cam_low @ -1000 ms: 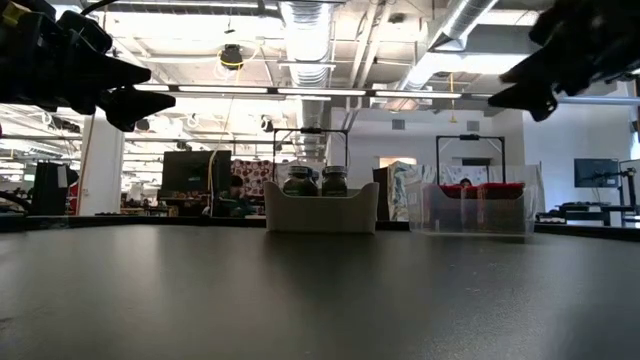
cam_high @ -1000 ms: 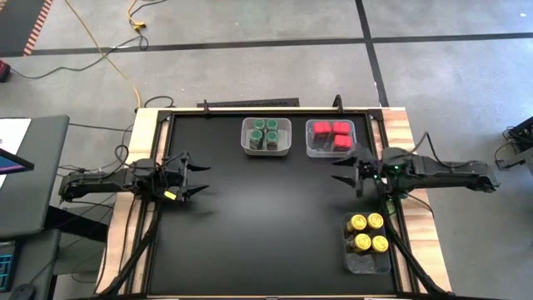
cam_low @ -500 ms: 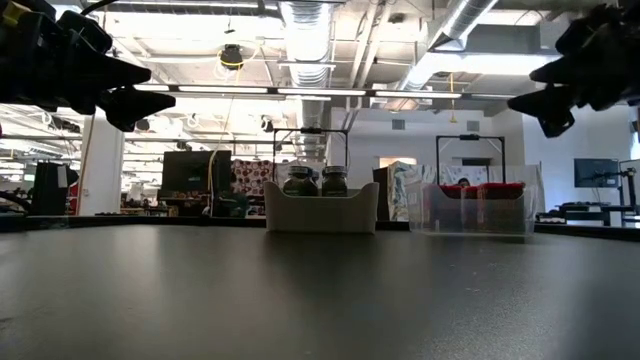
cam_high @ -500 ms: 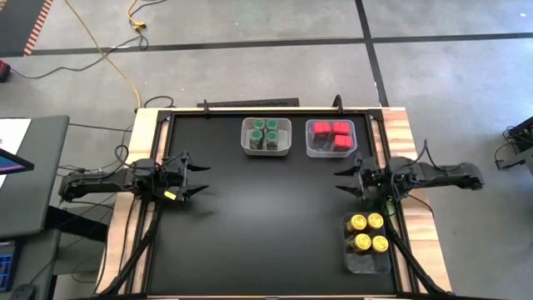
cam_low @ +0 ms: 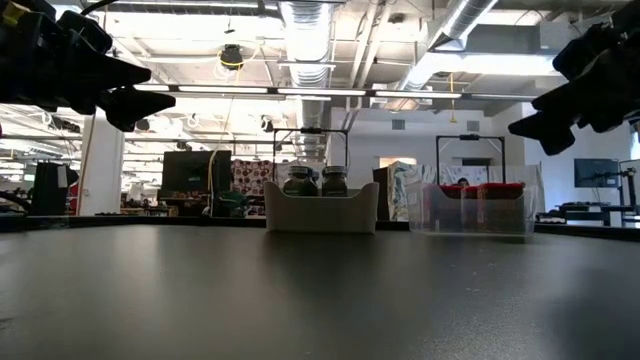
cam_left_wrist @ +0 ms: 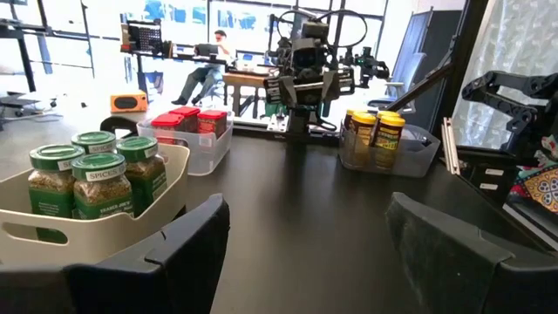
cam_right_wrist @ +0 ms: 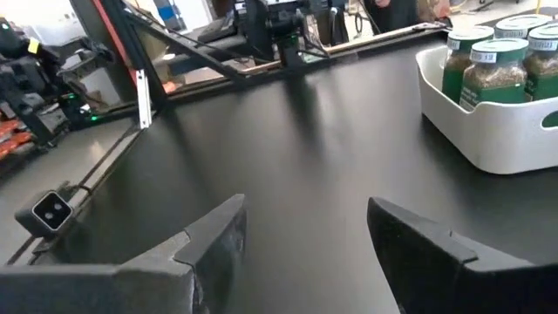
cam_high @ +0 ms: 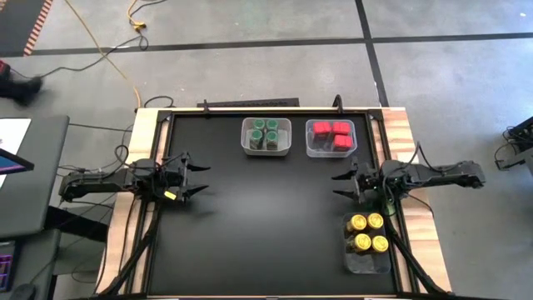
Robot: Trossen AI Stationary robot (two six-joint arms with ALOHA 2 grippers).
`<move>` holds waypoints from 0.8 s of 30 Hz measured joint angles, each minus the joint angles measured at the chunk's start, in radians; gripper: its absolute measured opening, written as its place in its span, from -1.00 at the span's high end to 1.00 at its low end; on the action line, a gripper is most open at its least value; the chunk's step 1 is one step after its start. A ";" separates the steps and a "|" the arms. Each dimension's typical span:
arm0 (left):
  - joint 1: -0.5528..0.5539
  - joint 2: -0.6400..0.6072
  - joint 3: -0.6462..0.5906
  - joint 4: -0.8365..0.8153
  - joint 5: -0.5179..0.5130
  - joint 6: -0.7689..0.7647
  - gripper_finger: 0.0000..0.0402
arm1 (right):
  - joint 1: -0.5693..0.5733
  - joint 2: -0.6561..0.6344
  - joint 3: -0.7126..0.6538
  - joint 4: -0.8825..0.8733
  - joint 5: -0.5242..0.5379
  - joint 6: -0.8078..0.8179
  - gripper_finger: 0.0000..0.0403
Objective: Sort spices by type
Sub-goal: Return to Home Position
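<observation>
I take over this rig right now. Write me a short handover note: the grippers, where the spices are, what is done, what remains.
Left gripper: open, empty, above the left side of the table.
Right gripper: open, empty, above its right side.
Green-lidded jars: four, in the white bin at the back edge.
Red boxes: in the clear bin beside it.
Yellow-lidded jars: four, in the third bin, front right.
Done: each type sits in its own bin; I see no container outside a bin.
Left: probably only parking the arms.
</observation>
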 joint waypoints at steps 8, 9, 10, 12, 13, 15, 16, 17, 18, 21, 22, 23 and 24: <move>0.000 0.000 0.000 0.000 0.000 0.000 -0.48 | 0.000 0.011 0.000 -0.001 0.000 -0.088 -0.32; 0.000 0.000 0.000 0.000 0.000 0.000 -0.48 | 0.000 0.011 -0.001 -0.002 0.000 -0.114 -0.32; 0.000 0.000 0.000 0.000 0.000 0.000 -0.48 | 0.000 0.012 -0.001 -0.002 0.000 -0.139 -0.32; 0.000 0.000 0.000 0.000 0.000 0.000 -0.48 | 0.000 0.011 -0.001 -0.002 0.000 -0.181 -0.32; 0.000 0.000 0.000 0.000 0.000 0.000 -0.48 | 0.000 0.011 -0.001 -0.003 0.000 -0.198 -0.32; 0.000 0.000 0.000 0.000 0.000 0.000 -0.48 | 0.000 0.011 -0.001 -0.003 0.000 -0.214 -0.32; 0.000 0.000 0.000 0.000 0.000 0.000 -0.48 | -0.001 0.011 -0.001 -0.003 0.000 -0.215 -0.32; 0.000 0.000 0.000 0.000 0.000 0.000 -0.48 | -0.001 0.011 -0.001 -0.003 0.000 -0.215 -0.32; 0.000 0.000 0.000 0.000 0.000 0.000 -0.48 | -0.001 0.011 -0.001 -0.004 0.000 -0.215 -0.32; 0.000 0.000 0.000 0.000 0.000 0.000 -0.48 | -0.001 0.011 -0.001 -0.004 0.000 -0.215 -0.32; 0.000 0.000 0.000 0.000 0.000 0.000 -0.48 | -0.001 0.011 -0.001 -0.004 0.000 -0.215 -0.32; 0.000 0.000 0.000 0.000 0.000 0.000 -0.48 | 0.000 0.011 -0.001 -0.004 0.000 -0.215 -0.32; 0.000 0.000 0.000 0.000 0.000 0.000 -0.48 | -0.001 0.011 -0.001 -0.004 0.000 -0.215 -0.32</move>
